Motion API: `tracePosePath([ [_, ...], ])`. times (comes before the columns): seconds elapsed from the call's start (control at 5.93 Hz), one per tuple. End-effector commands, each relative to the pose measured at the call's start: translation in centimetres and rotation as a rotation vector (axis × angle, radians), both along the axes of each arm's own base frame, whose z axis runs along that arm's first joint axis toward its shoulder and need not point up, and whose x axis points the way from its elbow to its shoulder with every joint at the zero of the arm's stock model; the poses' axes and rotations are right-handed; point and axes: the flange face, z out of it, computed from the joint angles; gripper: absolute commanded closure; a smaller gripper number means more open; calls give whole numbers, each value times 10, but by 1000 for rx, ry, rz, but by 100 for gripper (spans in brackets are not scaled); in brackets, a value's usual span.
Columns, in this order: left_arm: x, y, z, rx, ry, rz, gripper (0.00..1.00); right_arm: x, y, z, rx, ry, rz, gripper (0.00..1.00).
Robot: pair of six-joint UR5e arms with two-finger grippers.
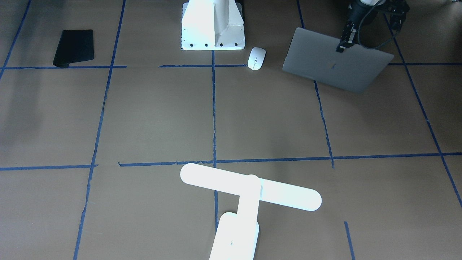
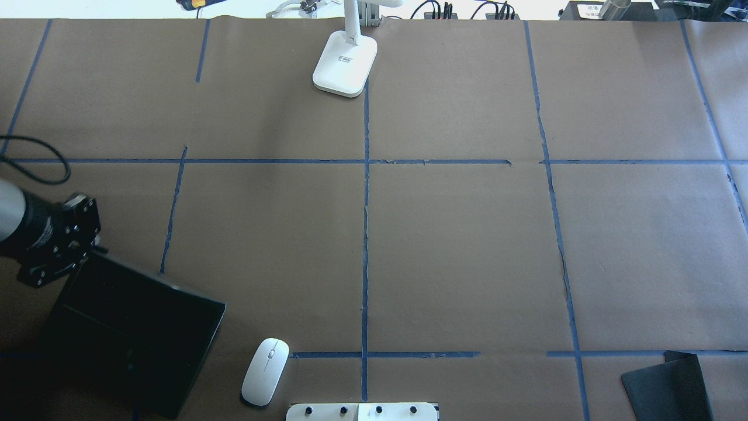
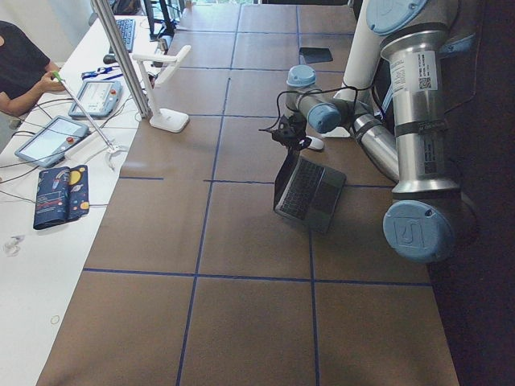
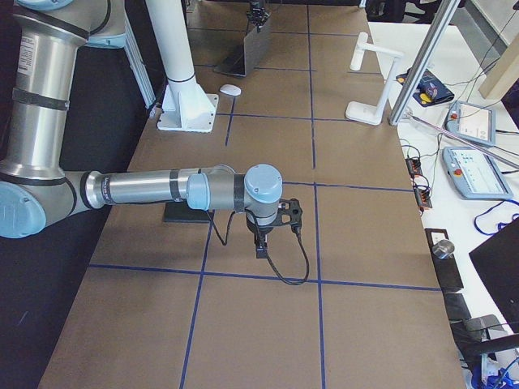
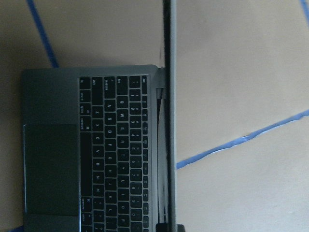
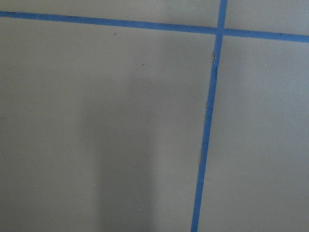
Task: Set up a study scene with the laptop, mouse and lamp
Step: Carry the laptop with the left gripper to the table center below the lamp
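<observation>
The grey laptop (image 1: 335, 65) (image 2: 134, 327) stands open at the robot's left side of the table, its lid raised and its dark screen facing the robot. My left gripper (image 1: 341, 46) is shut on the lid's top edge. The left wrist view shows the lid edge-on (image 5: 170, 121) beside the black keys. The white mouse (image 1: 256, 58) lies between the laptop and the pedestal, untouched. The white lamp (image 1: 249, 189) stands at the far middle edge, its base (image 2: 345, 63) on the table. My right gripper (image 4: 261, 241) hovers over bare table. I cannot tell whether it is open or shut.
A black floppy mat (image 1: 74, 48) lies at the robot's right near corner. The white bolted pedestal (image 1: 213, 25) stands at the robot's base. Blue tape lines cross the brown table (image 2: 467, 245). Operators' tablets lie beyond the far edge.
</observation>
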Motion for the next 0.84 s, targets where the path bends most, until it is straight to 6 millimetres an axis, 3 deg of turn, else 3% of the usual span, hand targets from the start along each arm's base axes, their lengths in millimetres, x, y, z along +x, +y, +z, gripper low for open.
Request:
tracePosePath([
  [0.0,28,-76,-39,0,-19,-47,100,0,0,1,-3,0,1,0],
  [0.34,86,-142,-89,-4,-9,-62,100,0,0,0,-3,-2,2,0],
  [0.51,109,-161,-123,-51,31,-131,100,0,0,0,-4,-3,3,0],
  [0.67,153,-174,-161,-108,72,-177,100,0,0,-2,-2,-5,4,0],
])
